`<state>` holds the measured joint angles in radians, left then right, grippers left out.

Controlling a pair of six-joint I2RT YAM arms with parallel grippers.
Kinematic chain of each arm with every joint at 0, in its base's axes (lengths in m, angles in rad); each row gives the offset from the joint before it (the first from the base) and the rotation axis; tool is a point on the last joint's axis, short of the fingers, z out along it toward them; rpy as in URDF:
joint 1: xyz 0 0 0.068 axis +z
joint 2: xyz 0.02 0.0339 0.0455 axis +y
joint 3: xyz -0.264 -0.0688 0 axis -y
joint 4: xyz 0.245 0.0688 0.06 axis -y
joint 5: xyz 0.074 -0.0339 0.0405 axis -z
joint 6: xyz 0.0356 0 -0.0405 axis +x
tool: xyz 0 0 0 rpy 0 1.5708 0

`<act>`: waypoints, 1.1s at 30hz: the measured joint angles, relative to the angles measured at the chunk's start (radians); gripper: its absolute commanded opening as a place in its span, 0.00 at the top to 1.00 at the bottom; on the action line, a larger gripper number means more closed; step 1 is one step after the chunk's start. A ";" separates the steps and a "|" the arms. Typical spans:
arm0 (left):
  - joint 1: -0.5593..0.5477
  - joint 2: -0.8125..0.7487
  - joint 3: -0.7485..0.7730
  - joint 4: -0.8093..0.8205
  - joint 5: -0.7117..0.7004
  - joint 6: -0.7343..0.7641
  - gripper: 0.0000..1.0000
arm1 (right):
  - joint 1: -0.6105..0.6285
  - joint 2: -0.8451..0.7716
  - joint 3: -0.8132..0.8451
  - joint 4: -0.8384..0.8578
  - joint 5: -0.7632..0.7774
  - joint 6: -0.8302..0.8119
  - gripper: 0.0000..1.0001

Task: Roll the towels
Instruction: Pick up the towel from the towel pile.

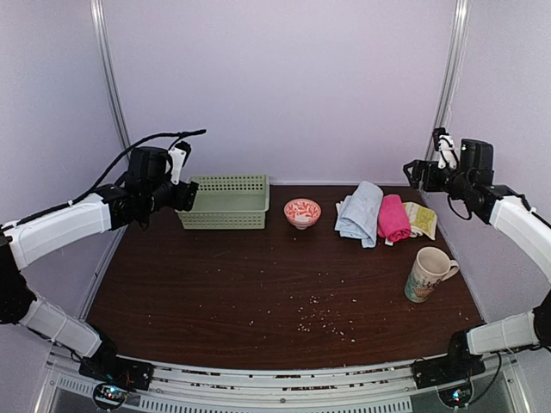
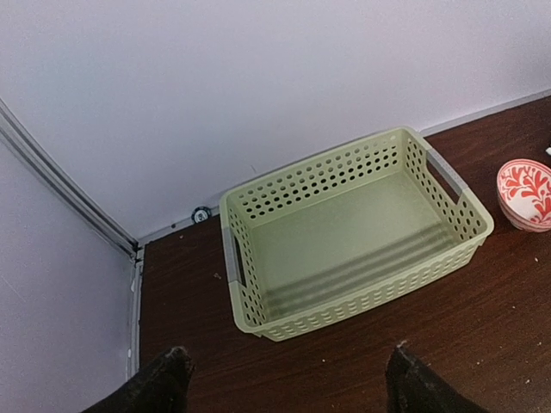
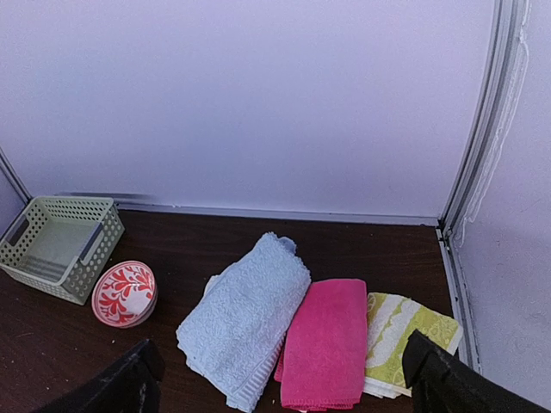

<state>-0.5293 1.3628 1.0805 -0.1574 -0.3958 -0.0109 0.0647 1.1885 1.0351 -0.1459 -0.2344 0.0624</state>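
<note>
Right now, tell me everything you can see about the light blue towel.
The light blue towel looks like soft terry cloth. It is folded into a thick oblong pad and not yet rolled. It lies flat and slanted on the dark wooden table, near the back wall. A paler cloth seems to peek out from under it, and the pink towel lies against one long edge. Nothing rests on top of it.

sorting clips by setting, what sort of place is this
Most likely a robot test booth, not a home: plain pale lilac wall panels box in a dark brown wooden table, two white-and-black robot arms are bolted at its near edge, with a pale green perforated plastic basket as a prop.
</note>
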 measured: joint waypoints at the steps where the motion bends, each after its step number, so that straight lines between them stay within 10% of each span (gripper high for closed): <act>1: 0.003 -0.002 -0.007 -0.001 0.011 -0.004 0.26 | 0.000 0.000 -0.013 0.000 -0.002 -0.011 0.06; 17: -0.148 0.050 0.026 -0.070 0.272 -0.122 0.47 | 0.117 0.260 0.292 -0.284 -0.017 -0.257 0.48; 33: -0.217 0.272 0.077 0.014 0.586 -0.182 0.44 | 0.401 0.695 0.461 -0.510 0.251 -0.437 0.48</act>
<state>-0.7464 1.6352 1.1572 -0.1432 0.1905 -0.1928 0.4656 1.8832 1.4963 -0.6559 0.0162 -0.3744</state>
